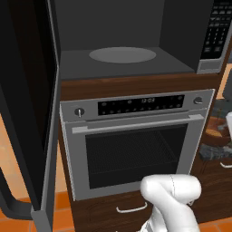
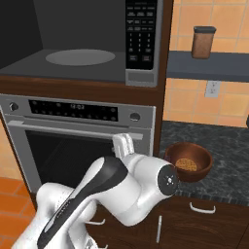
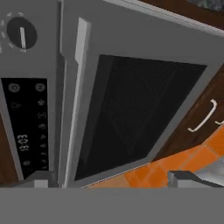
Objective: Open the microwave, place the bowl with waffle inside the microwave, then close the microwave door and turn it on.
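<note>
The microwave [image 1: 127,41] stands open, a wide box lying with its long side level, its mouth facing the robot. Its cavity is matt dark grey, with a flat round grey turntable [image 1: 122,55] on the floor. The keypad [image 2: 141,31], a tall black strip of small buttons, runs down the right side. The door [image 1: 27,113], a tall dark glass panel in a grey frame, is swung out on the left and stands on edge towards the robot; its thick black curved handle [image 1: 11,199] bows out low at the left.

The hand [image 3: 111,179] is spread wide and holds nothing: its two small tips [image 3: 41,178] sit far apart at the bottom of the hand view. It is rolled on its side and looks at the oven [image 1: 136,140], which lies straight ahead of it and under the microwave. The oven is brushed steel, with a dark mesh window, a flat bar handle, a black display strip and a round knob [image 3: 21,34].

The bowl [image 2: 188,162] sits well off to the hand's right, on a dark speckled stone worktop [image 2: 223,146]. It is small, round, reddish-brown and wood-like, upright, with a pale gridded waffle [image 2: 186,164] inside.

The cabinets are dark wood with white curved pulls [image 2: 202,209]. The wall tiles and floor are orange. A brown jar [image 2: 203,42] with a dark lid stands on a grey shelf [image 2: 209,65] above the worktop.
</note>
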{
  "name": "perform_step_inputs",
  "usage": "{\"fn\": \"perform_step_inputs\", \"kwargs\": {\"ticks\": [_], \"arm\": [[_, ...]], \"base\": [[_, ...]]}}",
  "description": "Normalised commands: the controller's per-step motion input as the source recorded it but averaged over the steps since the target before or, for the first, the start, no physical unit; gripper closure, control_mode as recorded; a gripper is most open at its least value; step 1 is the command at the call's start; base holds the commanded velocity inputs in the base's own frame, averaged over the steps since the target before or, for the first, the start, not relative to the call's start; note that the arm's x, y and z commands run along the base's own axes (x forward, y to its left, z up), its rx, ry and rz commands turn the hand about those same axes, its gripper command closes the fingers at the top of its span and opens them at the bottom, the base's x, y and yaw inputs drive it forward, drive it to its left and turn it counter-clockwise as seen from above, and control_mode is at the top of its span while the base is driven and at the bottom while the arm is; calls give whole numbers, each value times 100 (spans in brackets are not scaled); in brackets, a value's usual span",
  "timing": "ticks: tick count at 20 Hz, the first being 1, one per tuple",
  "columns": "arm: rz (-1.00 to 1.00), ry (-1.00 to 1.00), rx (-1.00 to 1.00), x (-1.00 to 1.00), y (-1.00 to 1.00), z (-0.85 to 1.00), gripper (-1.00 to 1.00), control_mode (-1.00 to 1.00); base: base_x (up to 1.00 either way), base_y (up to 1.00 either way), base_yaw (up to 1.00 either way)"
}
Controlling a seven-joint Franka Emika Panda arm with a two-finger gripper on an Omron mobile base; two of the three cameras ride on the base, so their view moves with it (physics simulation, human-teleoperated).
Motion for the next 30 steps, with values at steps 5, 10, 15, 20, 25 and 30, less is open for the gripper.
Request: {"fn": "perform_step_inputs", "kwargs": {"ticks": [5, 10, 15, 20, 25, 30], "arm": [[-11, 8, 0, 41, -100, -19, -100, -100], [1, 25, 20, 72, -100, -1, -100, -100], [8, 5, 14, 47, -100, -32, -100, -100], [8, 7, 3, 34, -100, -33, -100, -100], [7, 9, 0, 27, -82, -52, -100, -100], [3, 0, 0, 14, -10, -38, -100, -100]], "base": [[0, 0, 0], [0, 0, 0], [0, 0, 0], [0, 0, 0], [0, 0, 0], [0, 0, 0]]}}
